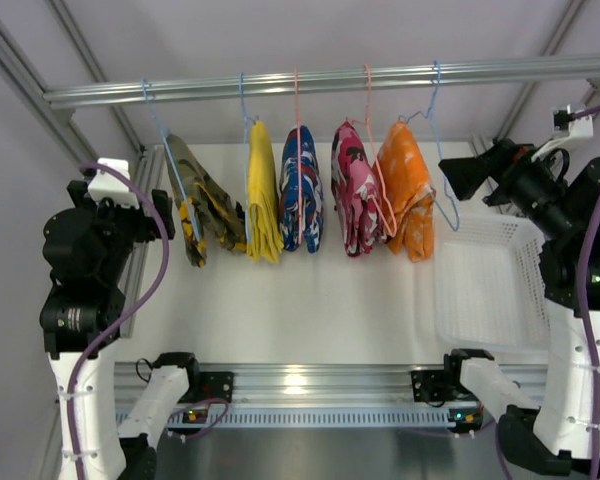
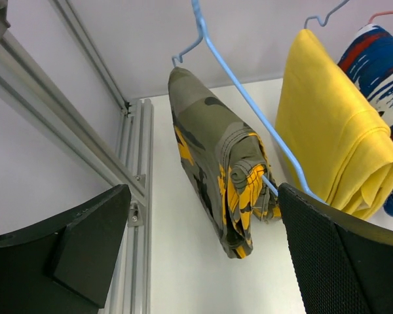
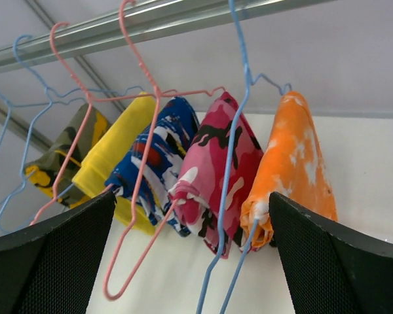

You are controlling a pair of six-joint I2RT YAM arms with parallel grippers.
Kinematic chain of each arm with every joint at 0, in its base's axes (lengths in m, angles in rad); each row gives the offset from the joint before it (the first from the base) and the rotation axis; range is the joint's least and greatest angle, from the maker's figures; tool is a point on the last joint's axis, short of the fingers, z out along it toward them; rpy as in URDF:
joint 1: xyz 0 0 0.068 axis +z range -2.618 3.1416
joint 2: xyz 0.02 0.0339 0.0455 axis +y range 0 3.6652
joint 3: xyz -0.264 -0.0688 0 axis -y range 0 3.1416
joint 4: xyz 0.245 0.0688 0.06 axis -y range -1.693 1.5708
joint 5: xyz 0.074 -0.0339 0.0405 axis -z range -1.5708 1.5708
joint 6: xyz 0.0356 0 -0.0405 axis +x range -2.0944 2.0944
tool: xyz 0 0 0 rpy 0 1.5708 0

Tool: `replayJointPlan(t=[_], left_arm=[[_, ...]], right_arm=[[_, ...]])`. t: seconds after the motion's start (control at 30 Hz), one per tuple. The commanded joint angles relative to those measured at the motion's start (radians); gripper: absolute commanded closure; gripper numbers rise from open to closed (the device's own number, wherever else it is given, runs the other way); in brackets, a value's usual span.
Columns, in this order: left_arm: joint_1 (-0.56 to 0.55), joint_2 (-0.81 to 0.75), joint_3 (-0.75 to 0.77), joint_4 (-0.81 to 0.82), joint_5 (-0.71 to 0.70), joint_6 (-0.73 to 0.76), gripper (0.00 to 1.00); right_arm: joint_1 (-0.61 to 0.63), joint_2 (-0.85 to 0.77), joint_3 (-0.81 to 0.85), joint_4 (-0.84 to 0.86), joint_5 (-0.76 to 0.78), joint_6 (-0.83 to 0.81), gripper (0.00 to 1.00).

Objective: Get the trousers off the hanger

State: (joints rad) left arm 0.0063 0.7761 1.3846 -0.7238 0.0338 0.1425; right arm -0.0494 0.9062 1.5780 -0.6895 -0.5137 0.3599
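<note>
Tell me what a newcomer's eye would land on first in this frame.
Five bright folded trousers hang on thin wire hangers from the silver metal rail across the back: olive camouflage trousers, yellow trousers, blue patterned trousers, pink camouflage trousers and orange mottled trousers, left to right. A white mesh basket sits at the right of the white table, and the left gripper and right gripper flank the row, both open and empty.
</note>
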Motion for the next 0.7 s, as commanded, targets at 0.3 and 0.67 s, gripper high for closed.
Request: replayJointPlan(t=[0.3,0.67], left_arm=[[0.004,0.054,0.125,0.008,0.069,-0.081,0.01],[0.006,0.089,0.168,0.023,0.069,-0.107,0.01]], right_arm=[[-0.116,0.190,-0.021,0.146,-0.334,0.118,0.03],[-0.198,0.270,-0.308,0.867,-0.684,0.623,0.10]])
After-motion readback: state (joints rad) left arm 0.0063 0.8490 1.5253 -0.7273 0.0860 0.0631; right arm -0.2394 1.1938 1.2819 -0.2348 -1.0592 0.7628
